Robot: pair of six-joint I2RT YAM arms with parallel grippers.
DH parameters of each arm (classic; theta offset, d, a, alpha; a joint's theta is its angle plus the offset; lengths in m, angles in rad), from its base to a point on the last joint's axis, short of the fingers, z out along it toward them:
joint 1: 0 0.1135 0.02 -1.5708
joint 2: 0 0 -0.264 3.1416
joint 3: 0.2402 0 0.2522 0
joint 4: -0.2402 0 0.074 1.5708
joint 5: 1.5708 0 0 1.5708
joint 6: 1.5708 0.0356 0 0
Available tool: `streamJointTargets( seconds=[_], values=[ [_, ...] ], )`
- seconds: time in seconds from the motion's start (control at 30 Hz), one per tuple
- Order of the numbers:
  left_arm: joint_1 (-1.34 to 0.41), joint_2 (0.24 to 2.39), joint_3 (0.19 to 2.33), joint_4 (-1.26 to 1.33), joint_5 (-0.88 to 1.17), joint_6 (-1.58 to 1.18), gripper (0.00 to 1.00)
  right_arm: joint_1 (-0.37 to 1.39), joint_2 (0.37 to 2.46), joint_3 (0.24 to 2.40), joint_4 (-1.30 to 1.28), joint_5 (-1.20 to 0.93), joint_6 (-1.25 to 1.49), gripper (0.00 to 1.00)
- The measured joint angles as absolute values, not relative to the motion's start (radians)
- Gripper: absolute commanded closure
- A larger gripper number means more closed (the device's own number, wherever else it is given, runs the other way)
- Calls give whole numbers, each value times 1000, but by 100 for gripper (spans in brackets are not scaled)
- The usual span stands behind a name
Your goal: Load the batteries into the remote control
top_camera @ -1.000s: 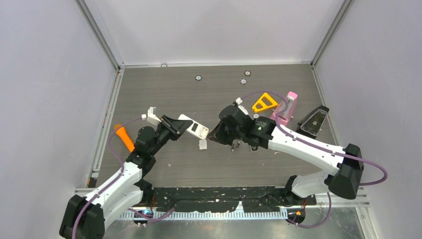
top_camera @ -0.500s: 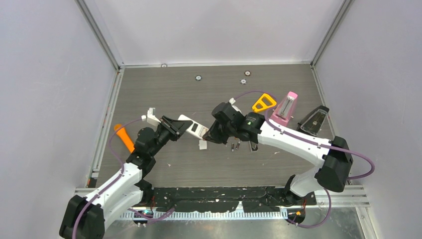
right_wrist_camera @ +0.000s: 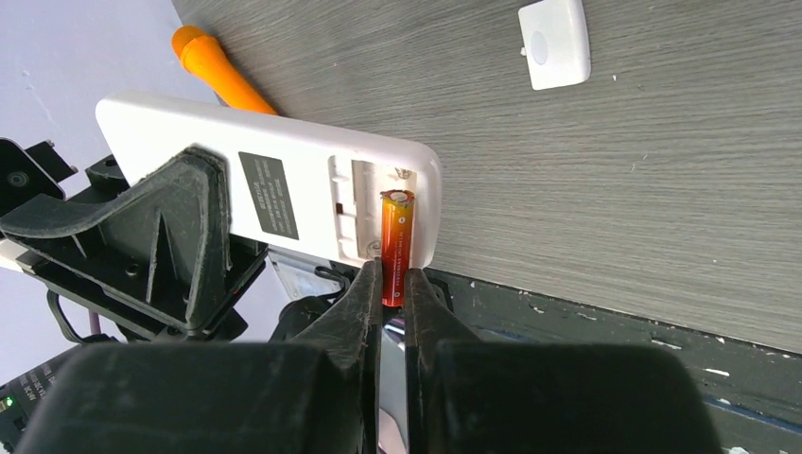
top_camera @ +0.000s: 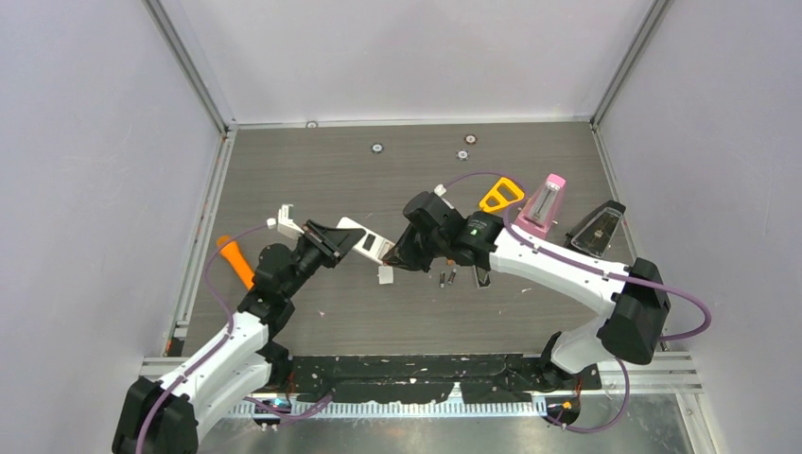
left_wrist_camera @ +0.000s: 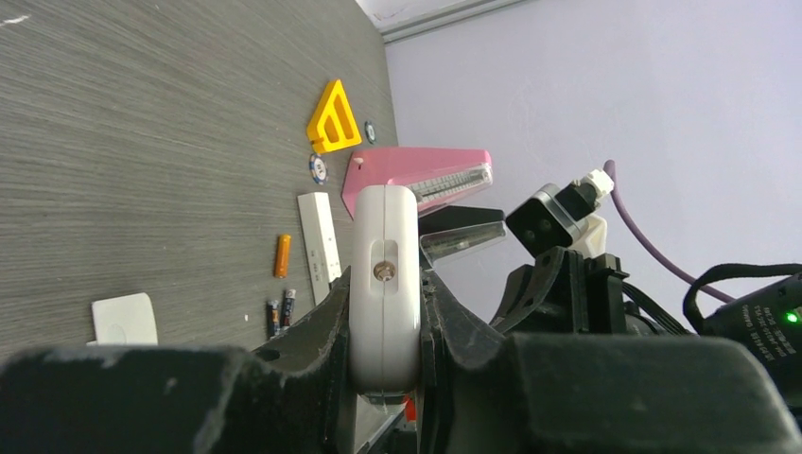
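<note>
The remote control (right_wrist_camera: 284,189) is up off the table (right_wrist_camera: 662,189), near the middle of the scene and a bit to the left. My left gripper (left_wrist_camera: 383,317) is squeezed on its front and back faces and holds it tight. The back of the remote faces my other arm. The little white cover (right_wrist_camera: 555,43) is off and lies flat on the table close by, so the battery hole (right_wrist_camera: 352,203) is open at the right end of the remote.

My right gripper (right_wrist_camera: 390,284) is pinched on the low end of one orange-red battery (right_wrist_camera: 396,236). The battery lies along the outer slot of the hole, and its top end is up by the far wall of the hole. I cannot tell if it has dropped all the way in. The slot beside it looks empty.

So I think I am putting in the first battery. One more orange battery (left_wrist_camera: 282,255) and two dark batteries (left_wrist_camera: 287,305) lie on the table to the right of the remote.

Next I should push the battery flat down into its slot until it sits snug. My left arm must keep the remote from moving while I push. Only then should I let go. If I let go too soon, the battery could pop out and roll away.
</note>
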State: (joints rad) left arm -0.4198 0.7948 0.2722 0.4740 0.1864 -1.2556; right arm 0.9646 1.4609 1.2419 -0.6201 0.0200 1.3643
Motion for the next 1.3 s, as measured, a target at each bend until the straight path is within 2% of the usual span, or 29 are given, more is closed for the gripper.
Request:
streamJointTargets(
  seconds=[0.3,0.47,0.73,0.8,1.1,1.3],
  values=[
    [-420,790,272,474,203,-1249,100,959,1473,1249,-604,-23,1361,83],
    [-420,789,272,473,204,-1248,100,958,1476,1249,-598,-44,1365,72],
    [-420,781,272,466,204,-1248,100,955,1476,1249,-599,-44,1369,71],
    [-420,780,272,466,204,-1247,100,953,1476,1249,-599,-44,1369,67],
    [-420,773,276,440,204,-1248,100,953,1476,1249,-599,-39,1369,35],
    [-420,772,308,379,203,-1248,100,953,1474,1249,-601,-35,1364,18]
  ],
)
